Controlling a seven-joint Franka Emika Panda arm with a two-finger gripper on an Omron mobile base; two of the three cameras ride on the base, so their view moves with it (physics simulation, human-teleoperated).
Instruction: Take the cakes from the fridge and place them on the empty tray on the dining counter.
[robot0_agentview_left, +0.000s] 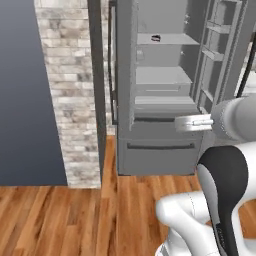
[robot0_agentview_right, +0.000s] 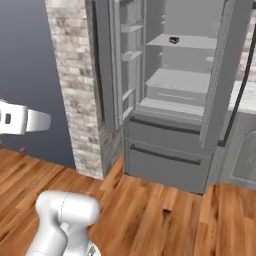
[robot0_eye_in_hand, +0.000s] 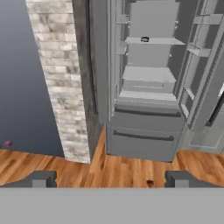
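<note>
Fridge (robot0_eye_in_hand: 144, 131) dead ahead, both upper doors swung open, pale grey shelves exposed. One small dark cake (robot0_eye_in_hand: 145, 40) sits on the upper shelf. Two bottom drawers shut, black bar handles. Brick pillar (robot0_eye_in_hand: 61, 87) left of the fridge, dark blue wall (robot0_eye_in_hand: 17, 74) beyond it. Wood floor (robot0_eye_in_hand: 109, 170) below. Gripper (robot0_eye_in_hand: 111, 179) fingertips spread wide at bottom, nothing between them.

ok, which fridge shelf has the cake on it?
The top shelf of the open fridge: a small dark cake sits there. The two shelves below look bare.
</note>
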